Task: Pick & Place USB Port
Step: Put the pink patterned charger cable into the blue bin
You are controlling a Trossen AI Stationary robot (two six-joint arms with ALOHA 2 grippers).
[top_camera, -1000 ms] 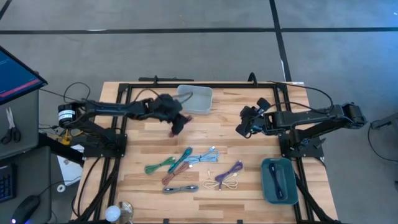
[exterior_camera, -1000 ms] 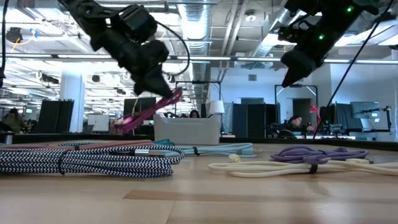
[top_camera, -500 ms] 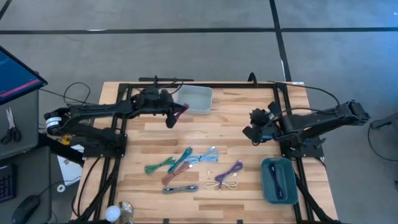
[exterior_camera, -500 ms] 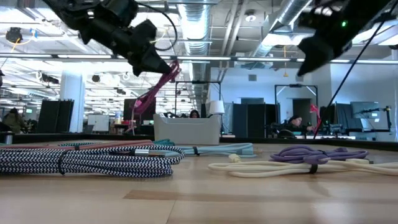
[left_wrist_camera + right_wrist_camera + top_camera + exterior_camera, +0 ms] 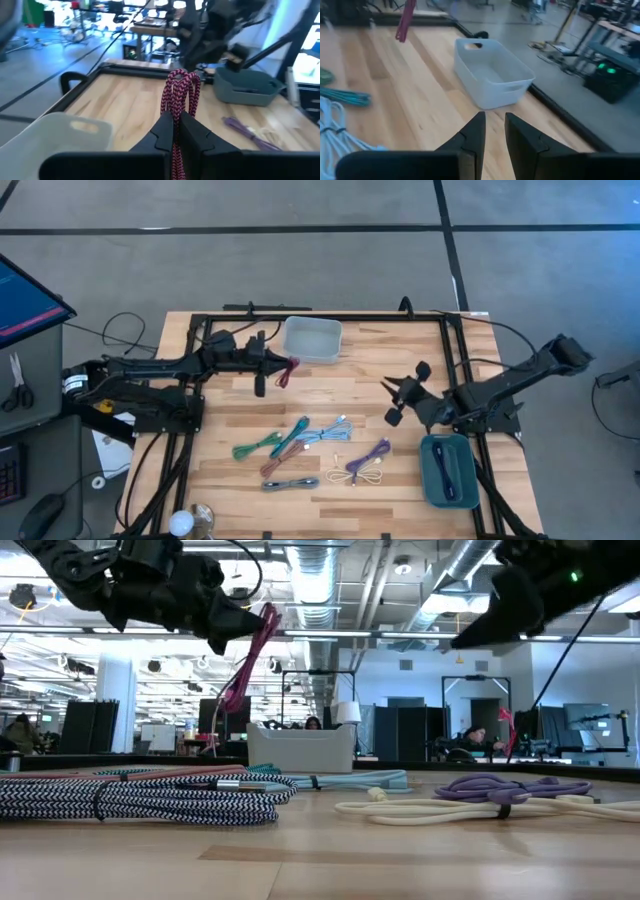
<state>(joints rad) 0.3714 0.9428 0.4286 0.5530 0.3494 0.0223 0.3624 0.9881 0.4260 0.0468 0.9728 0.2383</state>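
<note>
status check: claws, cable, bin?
Left claw shut on pink cable, lifted beside pale bin. Right claw empty, slightly open, above table. Nothing blocking the bin.

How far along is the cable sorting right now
Done: one dark cable lies in the dark green bin. In hand: the left hand is shut on a magenta braided cable, held in the air beside the light grey bin, not yet dropped. Left: the bundled cables on the table. The right hand holds nothing.
</note>
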